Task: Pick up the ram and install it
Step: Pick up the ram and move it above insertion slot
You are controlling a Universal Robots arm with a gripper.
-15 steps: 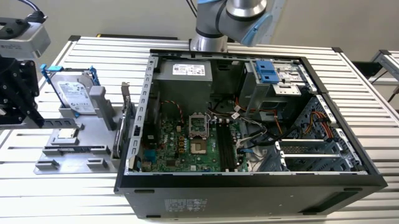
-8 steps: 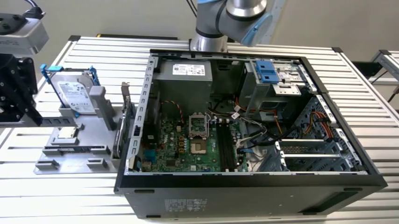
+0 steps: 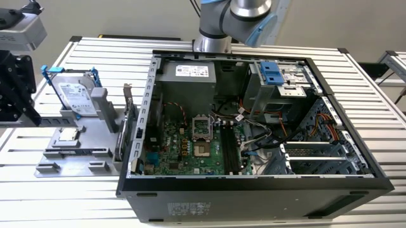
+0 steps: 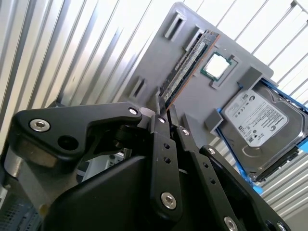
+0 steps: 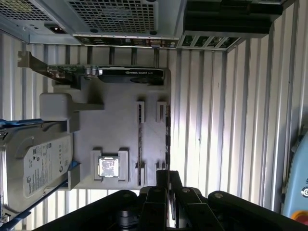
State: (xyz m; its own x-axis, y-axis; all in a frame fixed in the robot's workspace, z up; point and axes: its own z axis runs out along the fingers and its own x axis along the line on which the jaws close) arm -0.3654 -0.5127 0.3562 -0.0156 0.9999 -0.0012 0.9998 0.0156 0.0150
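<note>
- Slatted metal table (image 3: 387, 133) is carrying an open computer case (image 3: 254, 199) and, at the exterior view's left, a grey tray (image 4: 159, 53).
- One ram (image 4: 187, 65) is standing on edge in that tray, just beside the processor chip (image 4: 216, 66).
- The gripper (image 4: 167, 109) is hovering off the tray's end with fingers (image 4: 163, 144) drawn together, holding another ram by its end (my reading); that ram's long axis is running straight away from its tips.

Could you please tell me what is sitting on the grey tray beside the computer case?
On the tray: one ram on edge, a processor chip, a hard drive and an expansion card. The gripper covers the held ram's near end and the tray beneath it.
</note>
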